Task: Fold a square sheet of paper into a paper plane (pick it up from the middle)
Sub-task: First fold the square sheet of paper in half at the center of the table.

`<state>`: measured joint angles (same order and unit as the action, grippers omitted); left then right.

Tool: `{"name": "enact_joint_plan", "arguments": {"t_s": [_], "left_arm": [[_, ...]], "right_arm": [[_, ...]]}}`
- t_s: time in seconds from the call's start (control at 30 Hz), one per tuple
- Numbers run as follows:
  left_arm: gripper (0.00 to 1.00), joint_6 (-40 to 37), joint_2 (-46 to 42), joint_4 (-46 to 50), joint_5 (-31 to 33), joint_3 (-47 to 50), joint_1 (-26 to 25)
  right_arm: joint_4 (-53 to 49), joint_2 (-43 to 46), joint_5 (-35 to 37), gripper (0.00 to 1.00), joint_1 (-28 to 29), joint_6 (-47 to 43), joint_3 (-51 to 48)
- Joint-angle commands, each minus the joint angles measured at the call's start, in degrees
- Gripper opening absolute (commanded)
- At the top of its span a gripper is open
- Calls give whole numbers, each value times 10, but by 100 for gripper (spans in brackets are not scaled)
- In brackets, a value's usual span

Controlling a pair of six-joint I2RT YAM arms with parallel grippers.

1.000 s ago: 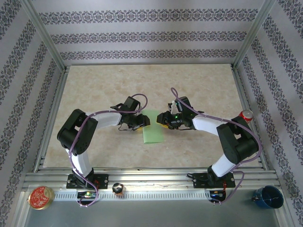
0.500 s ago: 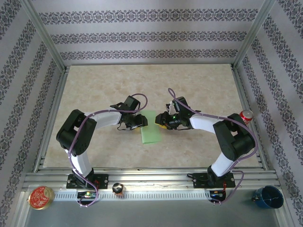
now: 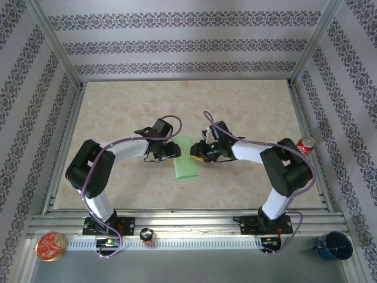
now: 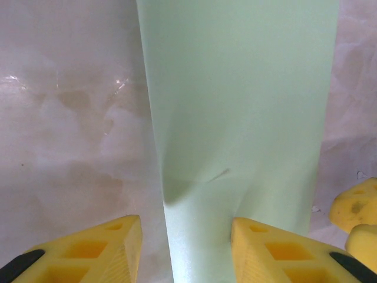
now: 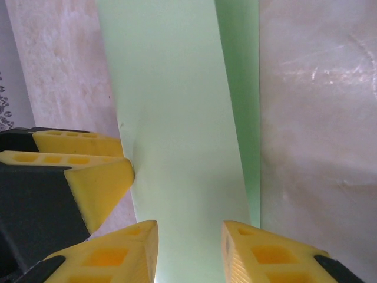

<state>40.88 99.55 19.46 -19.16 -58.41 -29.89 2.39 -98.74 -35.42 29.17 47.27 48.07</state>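
Showing paper (image 3: 187, 167), folded to a strip, flat at worktop (image 3: 247, 106) centre. L claw (image 3: 172, 151) straddles its left long edge, R claw (image 3: 196, 154) sits over its right side; both w/ jaws apart. Wide bare worktop beyond strip's far end.

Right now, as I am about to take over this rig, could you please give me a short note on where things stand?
Left gripper: jaws open, low over one long edge of the square sheet of paper, near its far end.
Right gripper: jaws open over the same end, facing the left one.
Paper: flat on the table between the arms, a narrow strip with two layers showing.
Done: apparently one lengthwise fold.
Left: nose and wing folds; no dart shape yet.
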Motion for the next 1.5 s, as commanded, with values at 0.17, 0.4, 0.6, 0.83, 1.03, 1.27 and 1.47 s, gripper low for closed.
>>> {"name": "enact_joint_plan", "arguments": {"t_s": [0.17,0.4,0.6,0.83,1.03,1.27,1.47], "left_arm": [[44,-12,14,23,0,-5,3],[45,-13,14,34,3,-12,4],[50,7,-2,3,-19,-3,3],[55,22,-1,-32,-48,3,3],[54,13,17,-13,-29,-2,4],[47,25,28,7,15,-3,4],[45,30,42,25,28,-9,4]], "right_arm": [[-2,-32,-4,26,15,-4,29],[-1,-66,-7,18,24,-3,36],[-1,-82,-2,18,26,-8,37],[-2,-87,-2,18,26,-9,37],[-1,-86,-2,18,25,-9,37],[4,-76,-10,20,24,1,48],[0,-16,-14,25,-1,10,38]]}}
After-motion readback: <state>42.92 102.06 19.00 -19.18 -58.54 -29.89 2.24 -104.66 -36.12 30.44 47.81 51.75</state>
